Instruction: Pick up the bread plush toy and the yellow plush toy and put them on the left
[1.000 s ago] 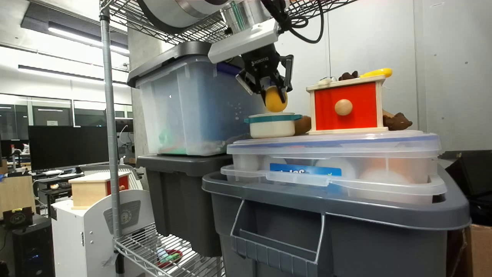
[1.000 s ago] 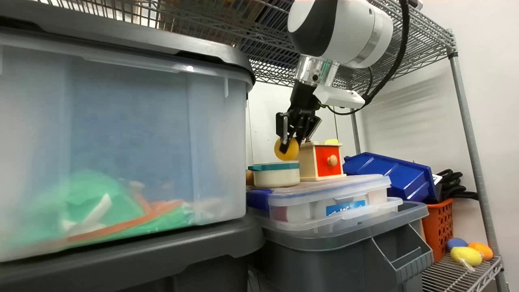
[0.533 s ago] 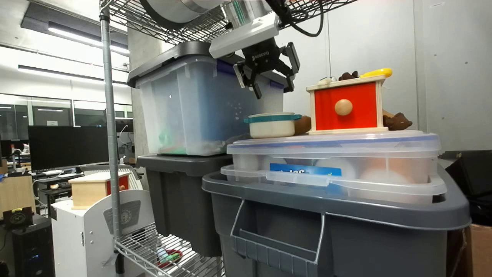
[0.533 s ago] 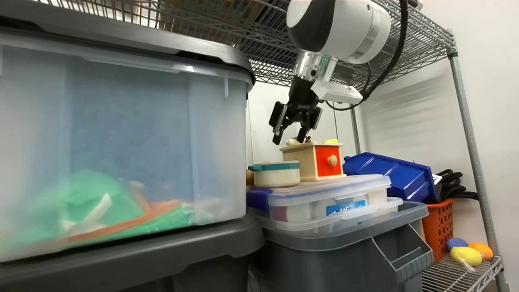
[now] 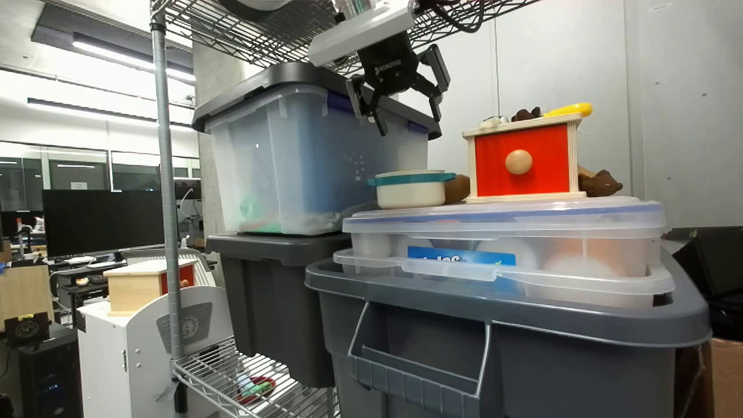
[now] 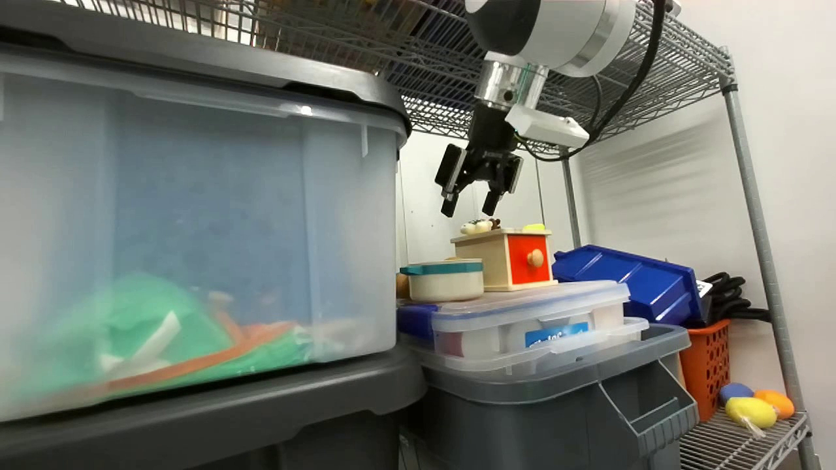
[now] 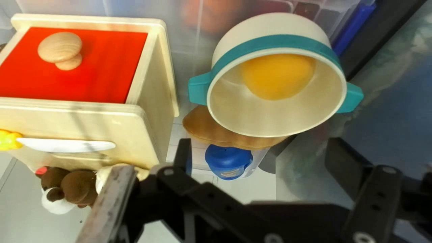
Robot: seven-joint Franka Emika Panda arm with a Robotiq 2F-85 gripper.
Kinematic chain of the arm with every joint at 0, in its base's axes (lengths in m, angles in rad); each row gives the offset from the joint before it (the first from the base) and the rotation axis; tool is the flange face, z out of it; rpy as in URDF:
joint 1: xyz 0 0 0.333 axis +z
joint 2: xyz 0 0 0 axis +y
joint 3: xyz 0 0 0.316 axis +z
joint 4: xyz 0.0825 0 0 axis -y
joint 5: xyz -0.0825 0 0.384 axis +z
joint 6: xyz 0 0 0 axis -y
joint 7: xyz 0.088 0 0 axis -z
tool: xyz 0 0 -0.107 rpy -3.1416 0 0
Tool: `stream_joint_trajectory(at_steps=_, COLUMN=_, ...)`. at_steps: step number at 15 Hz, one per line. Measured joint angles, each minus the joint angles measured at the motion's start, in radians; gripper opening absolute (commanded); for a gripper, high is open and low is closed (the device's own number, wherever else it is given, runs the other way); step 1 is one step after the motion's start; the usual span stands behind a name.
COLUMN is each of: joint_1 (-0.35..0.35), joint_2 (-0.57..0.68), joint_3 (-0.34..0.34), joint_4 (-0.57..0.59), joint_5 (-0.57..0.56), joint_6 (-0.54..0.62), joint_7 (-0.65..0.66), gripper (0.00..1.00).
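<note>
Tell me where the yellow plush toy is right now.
Above and right of centre in the wrist view, the yellow plush toy lies inside the teal-handled cream pot; the red-fronted wooden box stands to the pot's left there.

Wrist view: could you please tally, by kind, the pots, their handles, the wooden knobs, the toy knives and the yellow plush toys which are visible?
Pot: 1
Teal handles of the pot: 2
Wooden knob, on the red-fronted box: 1
Toy knife, on top of that box: 1
Yellow plush toy, inside the pot: 1
Total: 6
</note>
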Motion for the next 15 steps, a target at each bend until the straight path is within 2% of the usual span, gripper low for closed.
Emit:
stream_joint_trajectory(at_steps=3, joint_1=0.000, joint_2=-0.035, joint_3=-0.001, joint_4=-0.023, joint_5=-0.002, joint_6=-0.032, joint_7=0.000, gripper=1.00)
stream_joint_trajectory(at_steps=12, joint_1=-0.014, joint_2=-0.044, joint_3=-0.014, joint_4=-0.071, joint_5=-0.004, joint_6=-0.032, joint_7=-0.001, gripper=1.00)
stream_joint_trajectory(at_steps=15, joint_1=-0.019, joint_2=-0.080, joint_3=-0.018, joint_4=-0.120, joint_5=-0.004, joint_6=-0.032, joint_7=-0.003, gripper=1.00)
